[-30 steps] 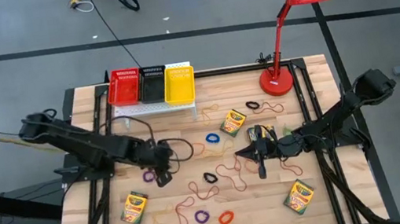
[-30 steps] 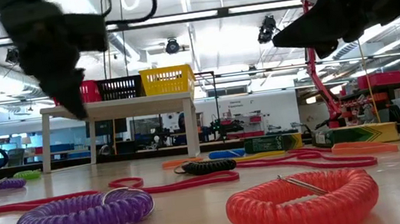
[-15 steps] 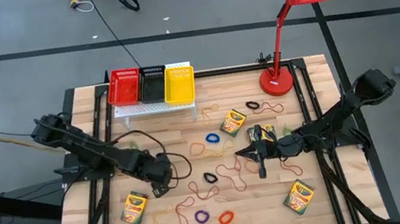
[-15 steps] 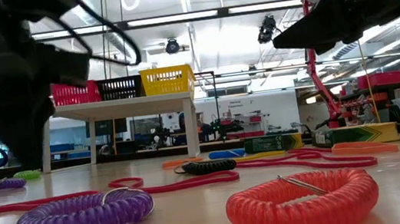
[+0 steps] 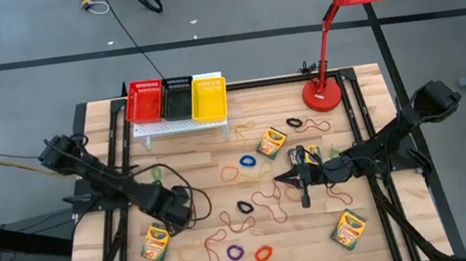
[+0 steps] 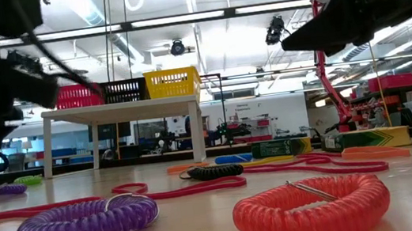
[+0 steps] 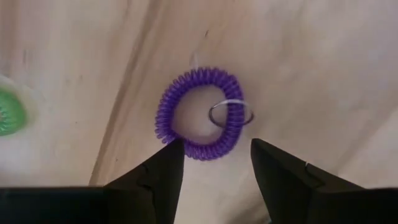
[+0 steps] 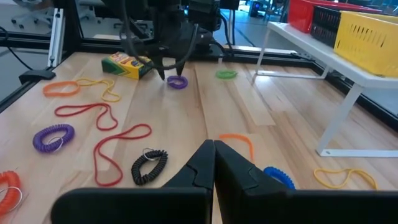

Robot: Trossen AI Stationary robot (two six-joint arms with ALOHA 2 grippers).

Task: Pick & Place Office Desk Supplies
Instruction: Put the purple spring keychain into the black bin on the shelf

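My left gripper [image 7: 211,163] hangs low over a purple coil loop [image 7: 200,112] with a small metal ring, fingers spread to either side of its near edge and not yet touching it. Only the left wrist view shows that gap; from overhead my wrist hides the loop, and the left gripper [image 5: 177,215] appears just beside a crayon box [image 5: 156,241]. The right wrist view catches the same loop [image 8: 177,82] between that box [image 8: 129,65] and a green loop [image 8: 226,74]. My right gripper [image 5: 306,195], fingers pressed together and holding nothing, hovers well apart from the box, toward the red lamp [image 5: 346,16].
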